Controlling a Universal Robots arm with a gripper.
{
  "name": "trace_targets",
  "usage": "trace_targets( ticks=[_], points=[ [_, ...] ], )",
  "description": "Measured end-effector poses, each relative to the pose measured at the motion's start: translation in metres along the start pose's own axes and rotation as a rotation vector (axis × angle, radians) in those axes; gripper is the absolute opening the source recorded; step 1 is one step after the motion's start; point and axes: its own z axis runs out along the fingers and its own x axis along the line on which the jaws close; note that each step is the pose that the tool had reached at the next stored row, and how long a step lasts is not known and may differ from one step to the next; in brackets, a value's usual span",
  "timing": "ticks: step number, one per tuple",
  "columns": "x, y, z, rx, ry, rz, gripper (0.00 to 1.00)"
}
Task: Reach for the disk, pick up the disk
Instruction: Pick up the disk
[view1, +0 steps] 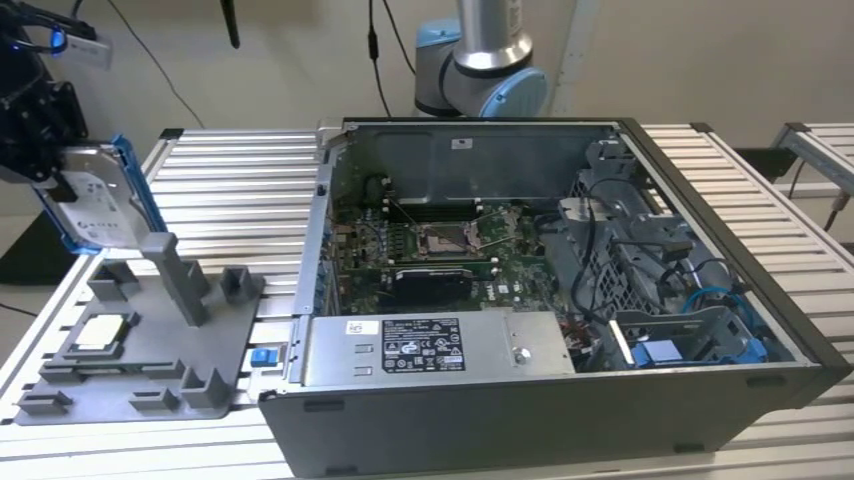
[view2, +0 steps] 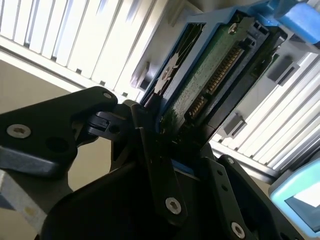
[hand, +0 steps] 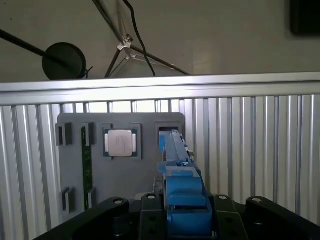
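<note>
The disk (view1: 96, 205) is a silver-grey hard drive in a bright blue caddy. It stands on edge at the exterior view's far left, above the back corner of the grey fixture tray (view1: 147, 350). My black gripper (view1: 56, 180) is shut on its upper end. In the second wrist view the disk (view2: 210, 75) shows its green circuit board and blue frame, clamped between my fingers (view2: 150, 145). In the first wrist view the blue caddy edge (hand: 177, 165) runs out from my gripper (hand: 182, 212) over the tray.
On the tray (hand: 115, 175) lie a small square silver chip (hand: 121, 143) and a green memory stick (hand: 86, 165); a grey post (view1: 174, 280) rises from it. An open computer case (view1: 534, 420) stands on the slatted table (view1: 227, 190) to the exterior view's right.
</note>
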Motion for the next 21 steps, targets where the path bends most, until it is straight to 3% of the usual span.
trace_targets(
  ticks=[21],
  points=[
    [-0.0006,-0.0003,-0.0227,0.0002,-0.0001,0.0,0.0]
  ],
)
